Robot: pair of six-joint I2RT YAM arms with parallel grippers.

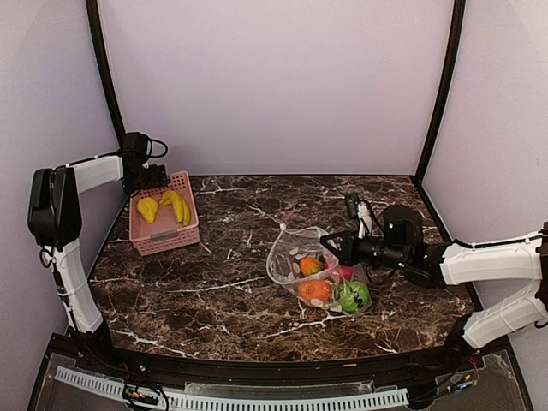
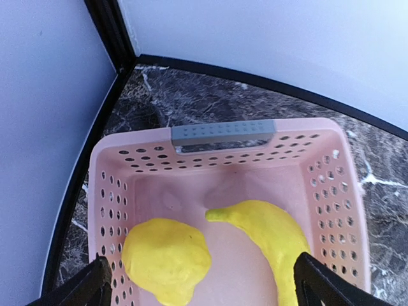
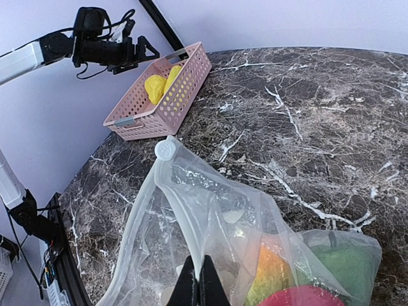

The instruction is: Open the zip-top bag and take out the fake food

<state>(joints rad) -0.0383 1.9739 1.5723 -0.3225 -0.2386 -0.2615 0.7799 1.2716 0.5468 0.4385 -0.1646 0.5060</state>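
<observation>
The zip-top bag lies mid-table, clear and dotted, with its mouth lifted. My right gripper is shut on its white zip strip; in the right wrist view the fingers pinch that edge. Inside the bag sit fake food pieces: orange balls, a green ball and a pink-red ball. My left gripper hangs open over the pink basket, nothing between its fingers. A yellow banana and a yellow lumpy fruit lie in the basket.
The pink basket stands at the table's far left, close to the left wall and the black corner post. Dark marble tabletop stretches between basket and bag. Lilac walls close in the back and both sides.
</observation>
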